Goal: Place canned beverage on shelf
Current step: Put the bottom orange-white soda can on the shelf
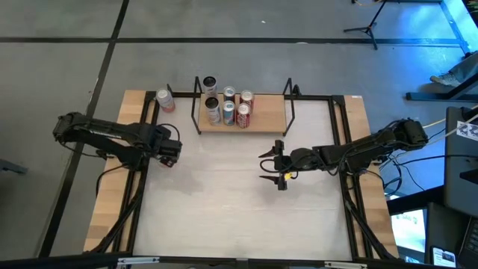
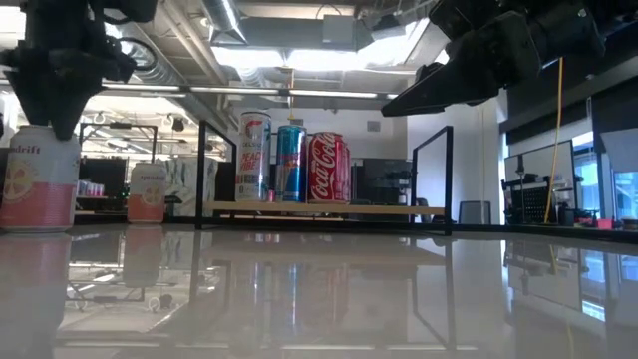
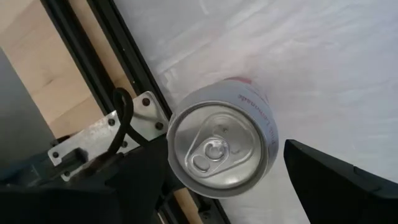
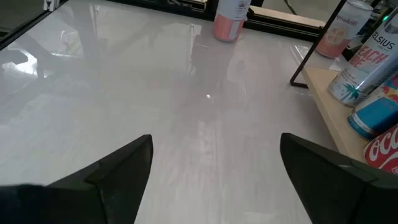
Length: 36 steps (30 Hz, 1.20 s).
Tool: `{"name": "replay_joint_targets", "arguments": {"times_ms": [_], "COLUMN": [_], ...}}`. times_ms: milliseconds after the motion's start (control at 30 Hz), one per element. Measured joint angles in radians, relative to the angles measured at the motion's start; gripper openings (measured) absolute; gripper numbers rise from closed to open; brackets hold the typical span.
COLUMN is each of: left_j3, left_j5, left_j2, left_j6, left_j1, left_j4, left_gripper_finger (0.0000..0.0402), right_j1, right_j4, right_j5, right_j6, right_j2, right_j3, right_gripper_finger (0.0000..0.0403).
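A pink-and-white can (image 2: 40, 179) stands upright on the table near its left edge; the left wrist view shows its silver top (image 3: 217, 146). My left gripper (image 1: 170, 149) is open right above it, pointing down, one finger on each side of the can's top. A gap shows at one finger (image 3: 336, 180). The light-wood shelf (image 1: 269, 112) stands at the table's far side, with several cans (image 1: 228, 108) on its left half. My right gripper (image 1: 267, 166) is open and empty over the table's middle, pointing toward the table's left.
A second pink can (image 1: 165, 100) stands on the table just left of the shelf's end posts. The shelf's right half (image 2: 379, 209) is bare board. Black frame rails (image 1: 142, 187) run along the table's left and right sides.
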Motion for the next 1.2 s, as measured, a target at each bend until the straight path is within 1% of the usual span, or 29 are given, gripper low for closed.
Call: {"name": "replay_joint_targets", "arguments": {"times_ms": [233,333,667,767,833,1033,1200], "left_j3": [-0.003,-0.004,-0.007,-0.003,0.016,0.107,0.115], "left_j5": [0.025,0.029,0.038,0.049,0.069,0.066,0.068], "left_j2": [-0.002,-0.002,0.001,-0.002,-0.002,-0.002,-0.002], "left_j6": [0.054,0.1,0.109,0.15,0.147,0.152,0.159], "left_j1": [0.016,0.016,0.016,0.016,0.016,0.006,0.009], "left_j4": [0.014,0.015,0.033,0.026,0.011,-0.027,-0.031], "left_gripper_finger": [0.031,0.031,0.031,0.031,0.031,0.031,0.0311], "right_j1": [0.0,0.0,0.0,0.0,0.0,0.0,0.0], "right_j4": [-0.001,-0.002,-0.002,0.0,0.0,0.002,0.0], "right_j5": [0.0,0.0,0.0,0.0,0.0,0.0,0.0], "right_j6": [0.0,0.0,0.0,0.0,0.0,0.0,0.0], "right_j2": [0.0,0.0,0.015,0.023,0.024,0.024,0.024], "right_j3": [0.0,0.0,0.001,0.002,0.001,0.001,0.001], "right_gripper_finger": [0.0347,0.0347,0.0347,0.0347,0.0347,0.0347,0.0347]}}
